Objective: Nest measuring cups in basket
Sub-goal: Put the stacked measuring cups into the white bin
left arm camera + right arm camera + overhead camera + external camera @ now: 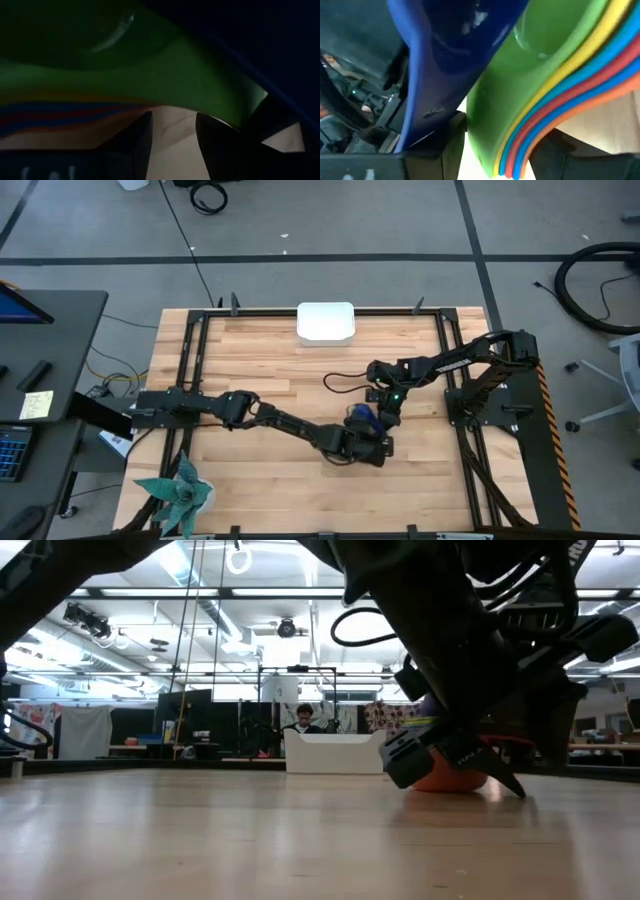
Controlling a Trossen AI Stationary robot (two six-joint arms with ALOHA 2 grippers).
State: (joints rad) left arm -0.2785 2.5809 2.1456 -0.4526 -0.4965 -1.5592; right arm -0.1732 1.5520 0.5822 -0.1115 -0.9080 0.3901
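Butcher-block wood table [270, 370], black frame around it. White smooth plastic basket [325, 322], rounded rectangle, sits at the far edge, nothing visible in it. Left arm stretches low from the left side across to the cup stack; left gripper [375, 448] sits just on the near side of the stack, fingers [137, 142] parted, dark tips under the green rim. Measuring cups [362, 418] well nearer than the basket: glossy nested round scoops, dark blue and green over yellow, red, light blue, orange rims. Stack axis, handles: can't tell. Right gripper [385, 412] reaches in from the right, fingers spread astride the stack's rim.
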